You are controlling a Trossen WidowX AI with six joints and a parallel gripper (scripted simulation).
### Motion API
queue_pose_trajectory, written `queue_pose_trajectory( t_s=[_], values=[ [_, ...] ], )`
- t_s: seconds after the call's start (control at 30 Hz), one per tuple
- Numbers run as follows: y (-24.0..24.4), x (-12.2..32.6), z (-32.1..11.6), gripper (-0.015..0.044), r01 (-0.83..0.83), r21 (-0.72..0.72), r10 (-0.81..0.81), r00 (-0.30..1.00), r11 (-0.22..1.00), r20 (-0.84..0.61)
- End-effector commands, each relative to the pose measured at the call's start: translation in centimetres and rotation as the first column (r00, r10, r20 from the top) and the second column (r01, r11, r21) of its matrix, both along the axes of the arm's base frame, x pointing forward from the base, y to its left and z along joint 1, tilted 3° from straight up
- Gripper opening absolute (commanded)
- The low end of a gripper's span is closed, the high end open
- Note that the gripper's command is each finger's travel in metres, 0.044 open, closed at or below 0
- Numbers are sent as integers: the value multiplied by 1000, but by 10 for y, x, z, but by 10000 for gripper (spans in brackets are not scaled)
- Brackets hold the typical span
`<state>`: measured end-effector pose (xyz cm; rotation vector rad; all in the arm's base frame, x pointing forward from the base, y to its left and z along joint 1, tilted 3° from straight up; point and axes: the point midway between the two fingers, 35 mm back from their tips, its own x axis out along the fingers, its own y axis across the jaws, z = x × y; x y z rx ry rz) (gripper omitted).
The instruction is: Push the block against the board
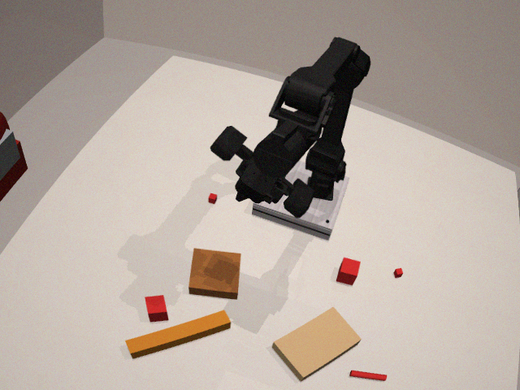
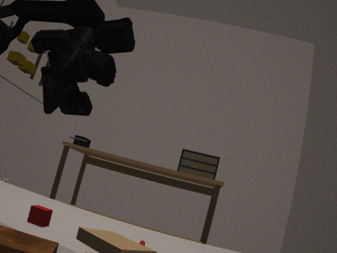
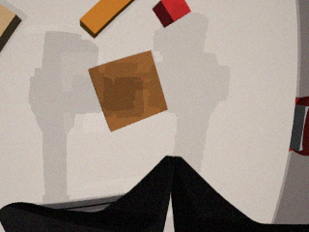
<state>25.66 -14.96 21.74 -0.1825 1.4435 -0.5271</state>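
The brown square block [image 1: 210, 283] [image 2: 24, 242] [image 3: 127, 92] lies flat on the table, in front of the arm's base. The tan rectangular board [image 1: 317, 342] [image 2: 114, 239] [image 3: 6, 21] lies flat to its right in the top view, turned at an angle to it. A wide gap separates the two; no sides touch. My gripper [image 1: 252, 196] [image 3: 173, 162] is shut and empty, its fingertips together. It hangs high above the table, on the base side of the block. The gripper's shadow falls around the block.
An orange bar [image 1: 178, 333] [image 3: 103, 16] lies in front of the block. A red cube [image 1: 156, 308] [image 3: 173, 10] is near its left end. Another red cube [image 1: 348, 270] [image 2: 39, 215] stands behind the board. A red rod [image 1: 368, 375] lies near the board's front right. Tiny red cubes [image 1: 213, 197] [image 1: 398, 272] lie farther back.
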Motion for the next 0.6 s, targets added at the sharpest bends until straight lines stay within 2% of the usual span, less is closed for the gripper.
queue_pose_trajectory(
  t_s=[0.0, 0.3, 0.57],
  values=[
    [2, 20, -18, 0, 78, 65, -80, 996, 995, 28],
    [8, 65, -68, 0, 298, 228, -320, 945, 927, 66],
    [16, 98, -118, 0, 486, 357, -531, 847, 798, 34]
  ],
)
